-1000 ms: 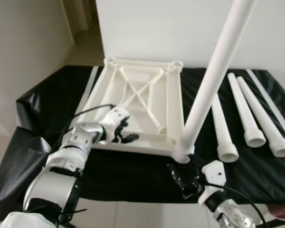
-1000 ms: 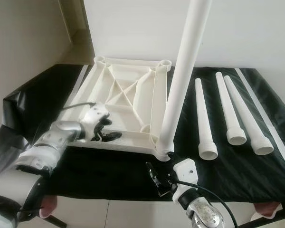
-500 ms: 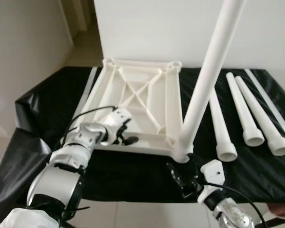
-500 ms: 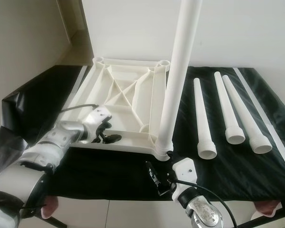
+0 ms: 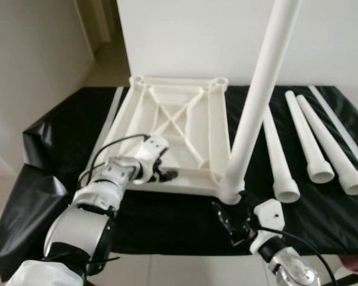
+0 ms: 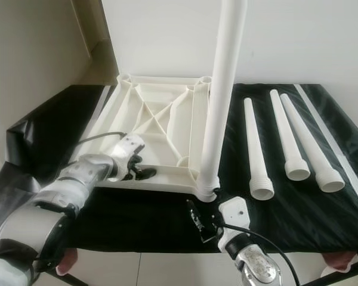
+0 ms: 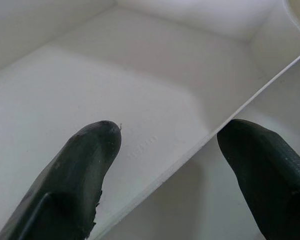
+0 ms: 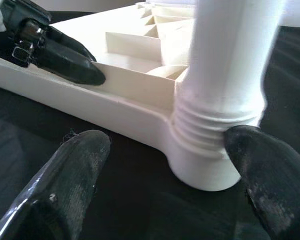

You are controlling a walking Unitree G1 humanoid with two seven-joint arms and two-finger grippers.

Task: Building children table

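eye views: upturned white tabletop [image 5: 173, 128] lies on black sheet [image 5: 167, 217], one leg [image 5: 256, 98] upright in its near right corner socket, three loose legs [image 6: 286, 140] to the right. left wrist: left gripper [image 7: 170, 150] wide, fingers straddling a rib at the near edge. right wrist: right gripper [image 8: 165, 165] wide, holding nothing, just before the socket [image 8: 205, 160].

One white tabletop [image 5: 173, 128] is counted, laid upside down on the counter [image 5: 65, 128]. Four white table legs are counted: one upright leg [image 5: 259, 98] is fitted into a corner socket, and three loose legs [image 5: 310, 146] are laid side by side. Two grippers are seen
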